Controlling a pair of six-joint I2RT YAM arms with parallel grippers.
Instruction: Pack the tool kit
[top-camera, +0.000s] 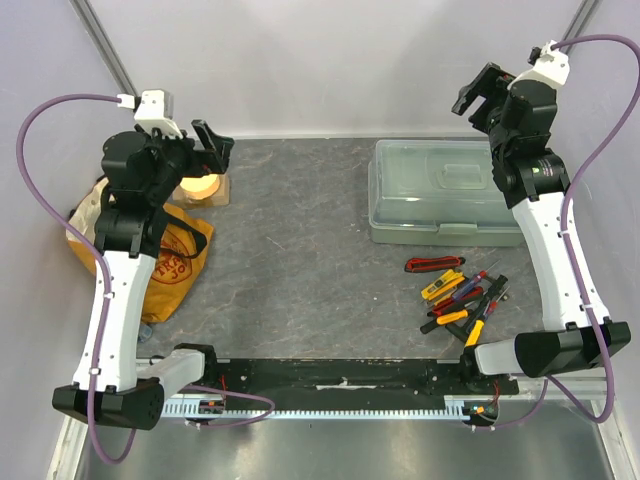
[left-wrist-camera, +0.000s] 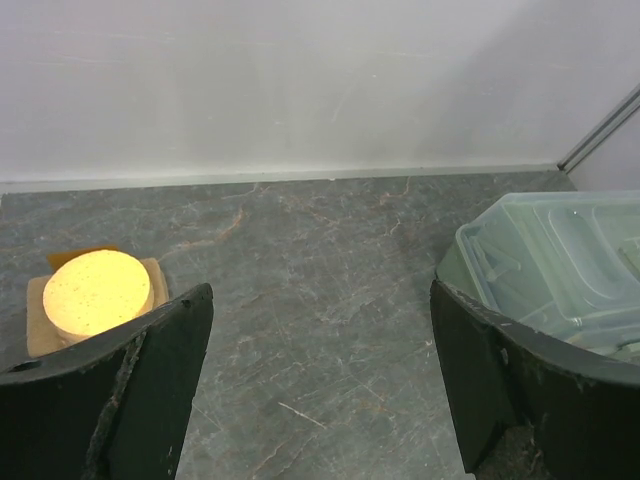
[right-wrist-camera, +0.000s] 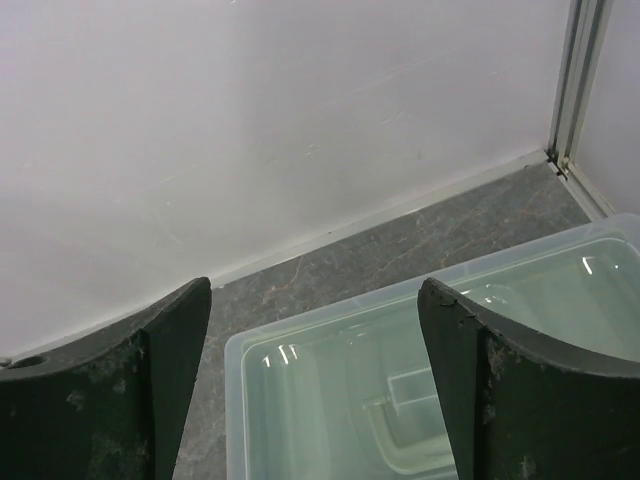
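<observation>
My right gripper (right-wrist-camera: 315, 290) hangs wide and empty over the closed toolbox (top-camera: 440, 192) at the far right of the worktop (top-camera: 300, 270). My left gripper (left-wrist-camera: 322, 290), equally wide, holds nothing. The hand tools (top-camera: 462, 300) lie loose near my right base. I judge the lid must be opened first, lifted squarely.

We identify the table (top-camera: 300, 260) as a grey, stone-veined surface with a matt finish. The toolbox (top-camera: 440, 195) is smooth, pale green plastic; its translucent lid (right-wrist-camera: 330, 400) shows glossy highlights. The fingers (left-wrist-camera: 150, 400) of the left gripper (left-wrist-camera: 320, 290) and right gripper (right-wrist-camera: 315, 285) look matt black, scuffed and dusty. We read the yellow-orange bag (top-camera: 175, 275) as creased cloth
</observation>
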